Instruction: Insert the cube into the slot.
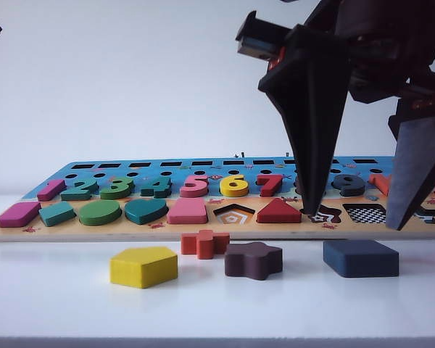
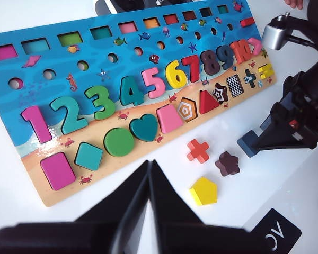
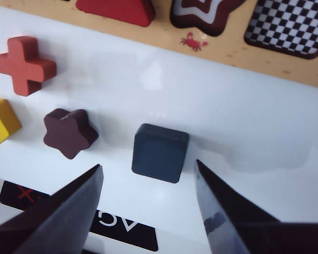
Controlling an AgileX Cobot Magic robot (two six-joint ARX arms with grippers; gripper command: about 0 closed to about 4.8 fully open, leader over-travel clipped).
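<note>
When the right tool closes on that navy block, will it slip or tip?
The navy block looks rigid and flat, lying on the white table, so tipping seems unlikely. Its smooth painted sides and rounded corners might let it slide or twist. The right tool hangs open above it, so a centred pinch looks feasible.

A plain white wall filled the background — bare, evenly lit, faintly grey toward the top. The worktop was white and glossy, catching soft reflections along its near edge. Light fell diffuse and bright, with only pale shadows. A black label with white lettering lay on the worktop.
</note>
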